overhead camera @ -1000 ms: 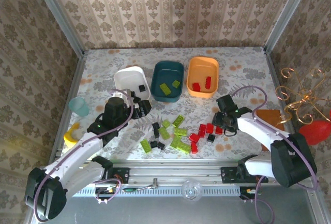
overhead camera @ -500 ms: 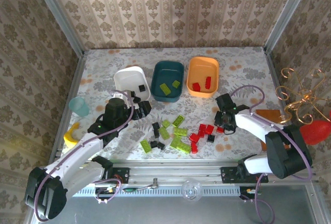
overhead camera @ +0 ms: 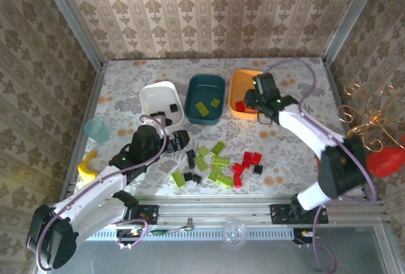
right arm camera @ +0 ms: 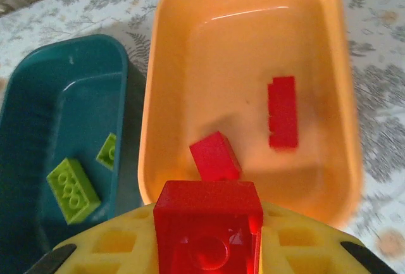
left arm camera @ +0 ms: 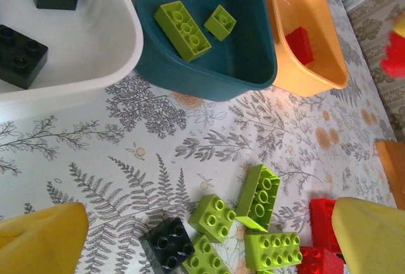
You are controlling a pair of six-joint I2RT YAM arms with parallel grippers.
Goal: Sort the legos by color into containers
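My right claw is clamped on a red brick at the lower centre of the wrist frame, hanging over the lower rim of the orange tray. I judge this the drop step: reach further in, then let go. The brick looks square, with no long axis, one broad face toward the camera. My left claw gapes empty.

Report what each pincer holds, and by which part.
The right pincer grips a red square brick by two opposite sides, at the orange tray. The left pincer is open and holds nothing.
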